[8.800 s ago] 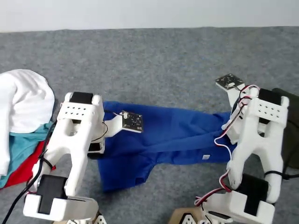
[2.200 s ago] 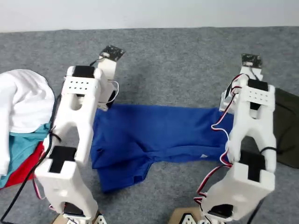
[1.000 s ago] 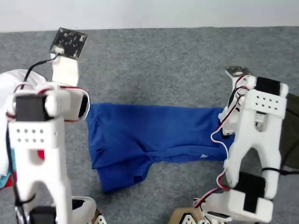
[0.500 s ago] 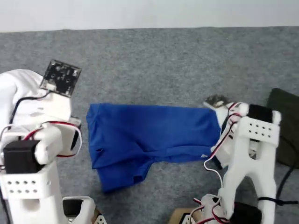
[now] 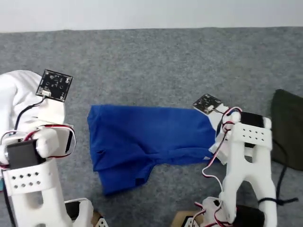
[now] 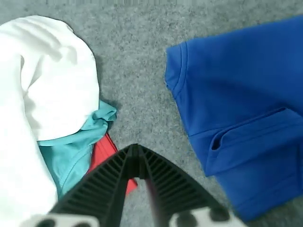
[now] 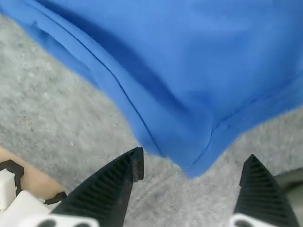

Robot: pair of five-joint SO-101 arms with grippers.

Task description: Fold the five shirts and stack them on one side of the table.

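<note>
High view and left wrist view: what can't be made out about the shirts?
White shirt: high view, cut off by the left edge; the left arm covers its lower part.
Dark green shirt: high view, cut off by the right edge.
Blue shirt: high view, right end hidden by the right arm.
Red shirt: left wrist view, mostly under the teal shirt and behind the jaws.
</note>
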